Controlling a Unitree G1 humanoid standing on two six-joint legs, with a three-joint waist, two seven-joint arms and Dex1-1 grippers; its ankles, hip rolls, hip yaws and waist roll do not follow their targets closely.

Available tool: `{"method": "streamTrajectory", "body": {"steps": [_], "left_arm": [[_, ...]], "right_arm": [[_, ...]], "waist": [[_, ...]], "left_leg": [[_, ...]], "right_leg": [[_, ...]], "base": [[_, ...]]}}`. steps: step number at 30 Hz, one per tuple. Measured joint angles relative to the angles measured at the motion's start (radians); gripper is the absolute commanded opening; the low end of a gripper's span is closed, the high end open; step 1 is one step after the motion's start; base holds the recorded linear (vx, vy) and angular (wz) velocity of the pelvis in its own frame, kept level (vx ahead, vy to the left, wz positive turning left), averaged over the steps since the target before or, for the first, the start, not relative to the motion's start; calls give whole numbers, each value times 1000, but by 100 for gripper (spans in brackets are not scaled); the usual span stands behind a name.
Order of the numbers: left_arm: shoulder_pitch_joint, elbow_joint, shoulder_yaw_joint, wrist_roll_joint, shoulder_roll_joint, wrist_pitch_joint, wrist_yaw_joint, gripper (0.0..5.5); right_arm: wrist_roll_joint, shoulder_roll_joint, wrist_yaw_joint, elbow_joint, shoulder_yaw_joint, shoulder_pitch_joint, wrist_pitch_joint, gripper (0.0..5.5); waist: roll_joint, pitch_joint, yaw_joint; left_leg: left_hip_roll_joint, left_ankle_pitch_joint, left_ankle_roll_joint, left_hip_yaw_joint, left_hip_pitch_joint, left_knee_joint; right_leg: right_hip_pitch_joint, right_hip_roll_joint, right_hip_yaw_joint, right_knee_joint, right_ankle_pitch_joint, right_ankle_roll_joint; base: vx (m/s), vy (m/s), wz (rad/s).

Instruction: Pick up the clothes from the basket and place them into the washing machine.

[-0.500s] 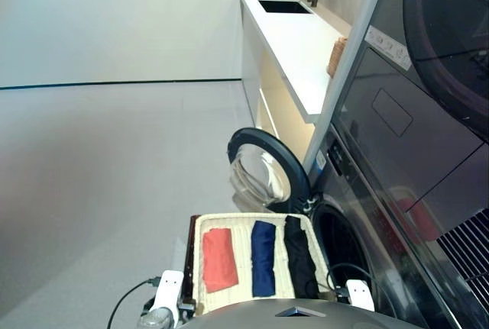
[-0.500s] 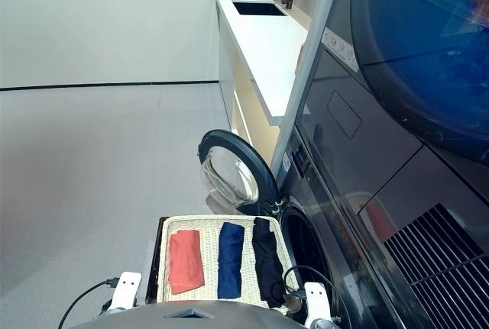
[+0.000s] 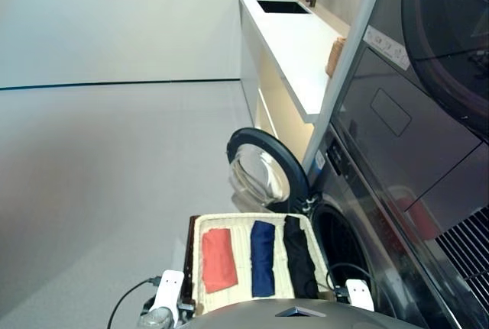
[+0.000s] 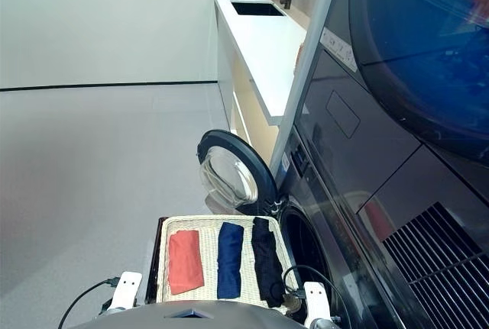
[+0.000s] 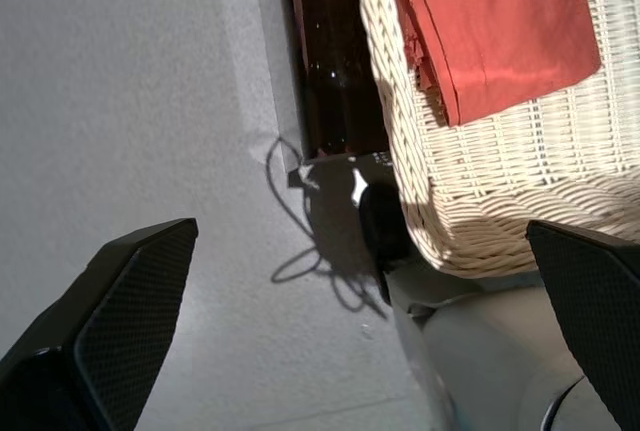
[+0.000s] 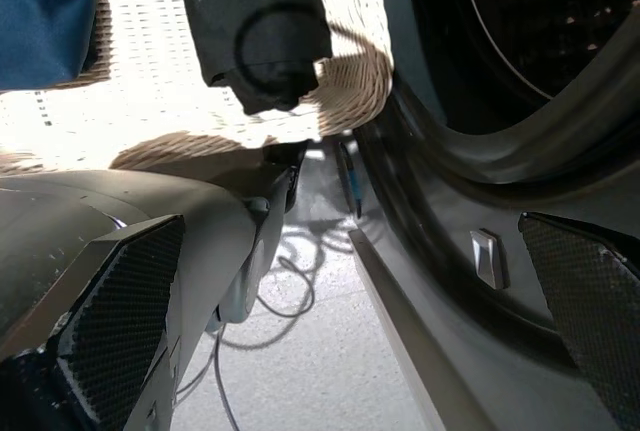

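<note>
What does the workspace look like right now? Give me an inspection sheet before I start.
Surface: grey floor, bare.
Job's things: wicker basket holds three folded garments side by side, red, blue, black; none picked yet. Washing machine door swung open, drum looks empty.
Clutter: nothing seen.
Hands: left hand open, empty, beside the basket; right hand open, empty, near the drum opening.
Cables: black cable by the left arm; loop near the right.
Surroundings: white counter with sink, plant beyond.
</note>
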Motion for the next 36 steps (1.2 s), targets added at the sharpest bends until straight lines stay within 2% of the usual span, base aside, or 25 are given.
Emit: {"method": "streamTrajectory", "body": {"steps": [3,5,7,9,10,13,16,18,21,23,26,29,32,36], "left_arm": [[14,-73,-5,-73,-15,2,3,550],[27,-188,-11,-136,-20,-4,12,550],[29,-327,-49,-165,-12,-3,29,550],[4,-407,-61,-189,-8,-12,46,550],[-12,-451,-78,-214,-3,-19,57,550],[-97,-550,-102,-253,-4,-29,83,550],[-181,-567,-129,-257,-10,-34,122,550],[-213,-598,-138,-258,-10,-40,160,550],[-290,-608,-162,-260,-18,-49,209,550],[-352,-621,-165,-267,-21,-51,232,550],[-420,-631,-192,-276,-27,-60,269,550],[-470,-635,-198,-276,-44,-70,318,550],[-535,-618,-197,-275,-64,-72,373,550],[-592,-568,-181,-276,-69,-83,442,550]], "right_arm": [[15,-13,-12,-65,19,16,15,550],[63,-38,-19,-187,37,58,18,550],[106,-72,-28,-363,57,94,21,550],[125,-72,-29,-493,72,61,3,550],[138,-76,-29,-570,88,42,-3,550],[140,-81,-30,-726,107,-61,-23,550],[140,-89,-55,-798,110,-162,-26,550],[140,-99,-78,-853,113,-208,-32,550],[139,-113,-120,-921,129,-261,-46,550],[139,-119,-133,-975,143,-309,-59,550],[137,-129,-154,-1044,176,-368,-71,550],[136,-128,-182,-1090,206,-432,-80,550],[135,-115,-216,-1114,231,-526,-96,550],[128,-94,-267,-1157,244,-597,-127,550]], "waist": [[1,23,0],[-3,46,-2],[2,84,-10],[11,125,-33],[6,137,-30],[21,220,-31],[35,272,-30],[28,319,-33],[19,375,-39],[14,438,-52],[15,484,-60],[15,499,-61],[14,531,-60],[10,536,-64]], "left_leg": [[0,4,2,0,-6,0],[-1,10,2,0,-21,0],[-3,19,2,5,-41,4],[-2,33,-3,10,-64,15],[0,30,-6,8,-90,35],[4,26,-11,6,-170,95],[13,23,-18,6,-235,130],[17,23,-23,13,-274,154],[21,18,-28,18,-351,205],[29,11,-28,18,-388,241],[34,-5,-29,16,-455,297],[48,-20,-28,14,-541,357],[55,-36,-29,1,-614,417],[66,-57,-27,-9,-706,492]], "right_leg": [[-7,1,1,0,3,0],[-19,0,3,0,8,-2],[-42,1,12,4,26,-7],[-69,5,20,7,42,-13],[-89,7,30,7,50,-16],[-145,9,36,7,71,-24],[-200,19,61,10,78,-33],[-245,34,81,31,83,-40],[-327,36,103,76,85,-42],[-356,36,104,94,90,-49],[-407,40,106,113,97,-58],[-484,52,113,146,97,-61],[-552,62,126,187,98,-64],[-645,62,131,261,77,-73]], "base": [[-87,10,-5],[-140,25,-10],[-190,17,-79],[-231,0,-120],[-125,-12,-117],[-147,-8,-51],[-140,17,-68],[-137,6,-165],[-115,-21,-104],[-109,-22,-41],[-145,-27,-47],[-129,-11,-61],[-105,-33,-93],[-81,-21,-30]]}}
